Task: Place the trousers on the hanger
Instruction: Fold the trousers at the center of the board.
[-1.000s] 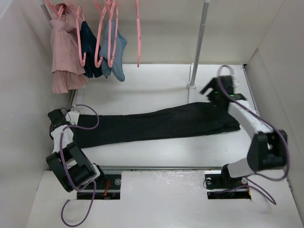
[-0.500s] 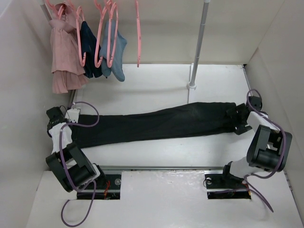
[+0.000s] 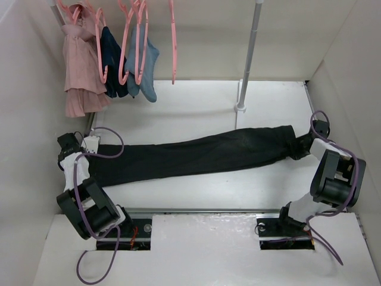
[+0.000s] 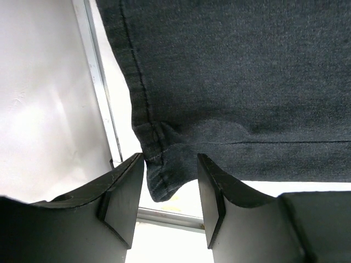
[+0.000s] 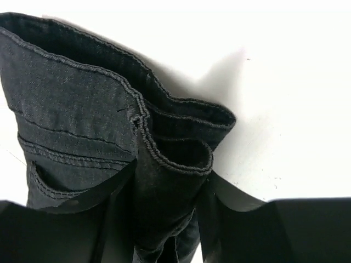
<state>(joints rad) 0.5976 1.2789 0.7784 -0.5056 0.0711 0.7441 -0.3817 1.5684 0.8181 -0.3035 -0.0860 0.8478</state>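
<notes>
The black trousers [image 3: 190, 155] lie stretched across the table, hems to the left and waistband to the right. My left gripper [image 3: 67, 146] is at the hem end. In the left wrist view it [image 4: 170, 167] is open, with a hem corner [image 4: 158, 183] hanging between the jaws, apart from both pads. My right gripper [image 3: 302, 147] is at the waistband end. In the right wrist view it [image 5: 164, 219] is part open around the bunched, folded waistband [image 5: 164, 159]. An empty pink hanger [image 3: 173, 42] hangs from the rail at the back.
A pink garment [image 3: 80, 65], a navy garment [image 3: 110, 56] and a light-blue garment [image 3: 149, 65] hang on pink hangers at the back left. A rack pole [image 3: 247, 56] stands behind the trousers' middle right. White walls close in both sides.
My right arm swung from behind the waistband down to the trousers' right end and partly closed around the waistband, which is now bunched. The left gripper barely shifted.
</notes>
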